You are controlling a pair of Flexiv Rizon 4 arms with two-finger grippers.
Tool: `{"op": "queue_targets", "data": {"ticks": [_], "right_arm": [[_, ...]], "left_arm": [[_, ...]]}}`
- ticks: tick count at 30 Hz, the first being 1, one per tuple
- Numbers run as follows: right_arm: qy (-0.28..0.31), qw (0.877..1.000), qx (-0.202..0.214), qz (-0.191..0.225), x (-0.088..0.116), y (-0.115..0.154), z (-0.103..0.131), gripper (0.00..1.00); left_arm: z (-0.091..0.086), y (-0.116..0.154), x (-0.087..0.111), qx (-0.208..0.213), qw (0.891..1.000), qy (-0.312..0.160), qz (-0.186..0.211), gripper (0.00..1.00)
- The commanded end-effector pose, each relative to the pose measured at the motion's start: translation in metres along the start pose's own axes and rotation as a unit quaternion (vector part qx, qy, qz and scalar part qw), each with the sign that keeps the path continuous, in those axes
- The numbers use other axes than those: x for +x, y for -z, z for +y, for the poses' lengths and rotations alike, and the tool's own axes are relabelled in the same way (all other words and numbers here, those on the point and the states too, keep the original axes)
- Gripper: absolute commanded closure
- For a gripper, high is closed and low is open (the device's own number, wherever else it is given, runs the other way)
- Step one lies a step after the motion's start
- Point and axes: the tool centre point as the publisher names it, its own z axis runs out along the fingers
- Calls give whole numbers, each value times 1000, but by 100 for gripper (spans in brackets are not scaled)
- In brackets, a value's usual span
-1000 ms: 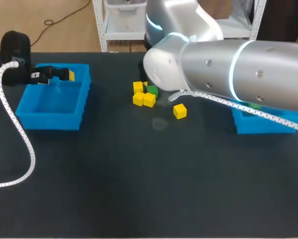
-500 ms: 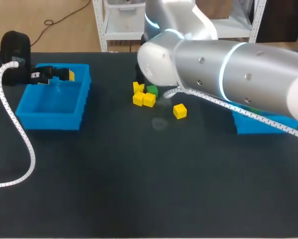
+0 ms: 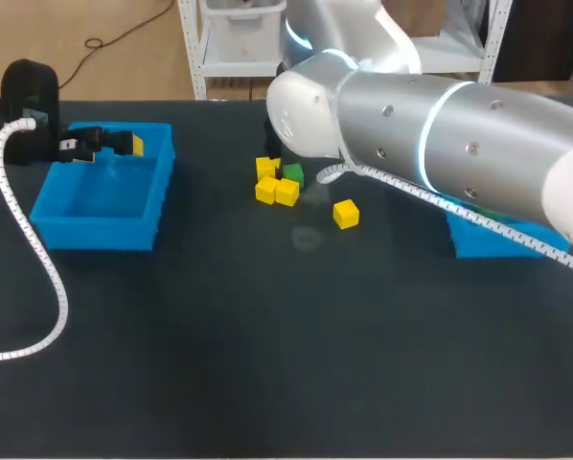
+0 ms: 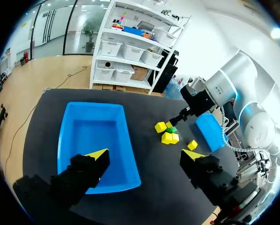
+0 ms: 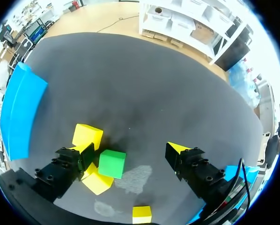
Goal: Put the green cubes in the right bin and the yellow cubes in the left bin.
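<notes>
Our right arm [image 3: 430, 134] has swung closer over the cube cluster. The right gripper [image 5: 134, 151] hangs wide open and empty above the green cube [image 5: 112, 163], which touches yellow cubes [image 5: 87, 136]. Our left gripper [image 4: 144, 155], spread wide and empty, hovers over the left bin [image 4: 93, 136].

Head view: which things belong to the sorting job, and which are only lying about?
Job:
- green cube
- yellow cubes clustered beside it
- lone yellow cube
- left bin
- right bin, mostly hidden by the right arm

Not the job:
- white cable trailing across the table
</notes>
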Motion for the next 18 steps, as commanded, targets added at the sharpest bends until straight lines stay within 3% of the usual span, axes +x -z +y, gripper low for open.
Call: {"op": "queue_targets", "data": {"ticks": [1, 7, 18], "right_arm": [[0, 1000, 5, -3, 2, 0, 0, 0], [2, 1000, 29, -10, 2, -2, -1, 0], [2, 1000, 26, -7, 3, -4, -3, 0]], "left_arm": [[1, 0, 1, 3, 1000, -1, -3, 0], [1, 0, 1, 3, 1000, -1, -3, 0], [1, 0, 1, 3, 1000, -1, -3, 0]]}}
